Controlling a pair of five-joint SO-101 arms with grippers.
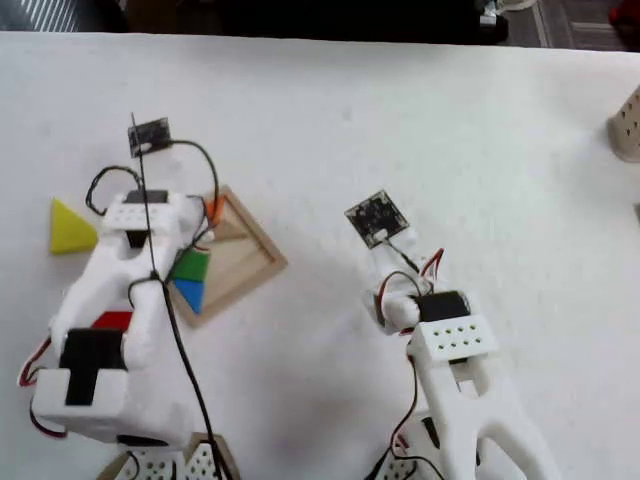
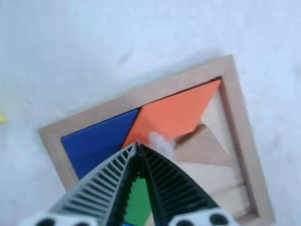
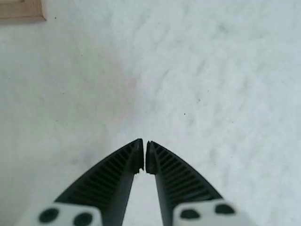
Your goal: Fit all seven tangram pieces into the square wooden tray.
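The square wooden tray (image 1: 250, 262) lies left of the table's middle, turned like a diamond. In the left wrist view an orange parallelogram (image 2: 176, 113), a blue piece (image 2: 99, 141) and a green piece (image 2: 138, 202) lie inside the tray (image 2: 141, 94). My left gripper (image 2: 138, 148) is shut, empty, with its tips at the orange piece's corner. A yellow triangle (image 1: 70, 228) lies on the table left of the left arm. A red piece (image 1: 112, 320) shows beside that arm. My right gripper (image 3: 145, 155) is shut over bare table, right of the tray's corner (image 3: 21, 9).
The right arm (image 1: 450, 340) stands right of the tray, with bare white table around it. A pale perforated object (image 1: 626, 125) stands at the right edge. Cables (image 1: 180, 350) trail across the left arm (image 1: 110, 300).
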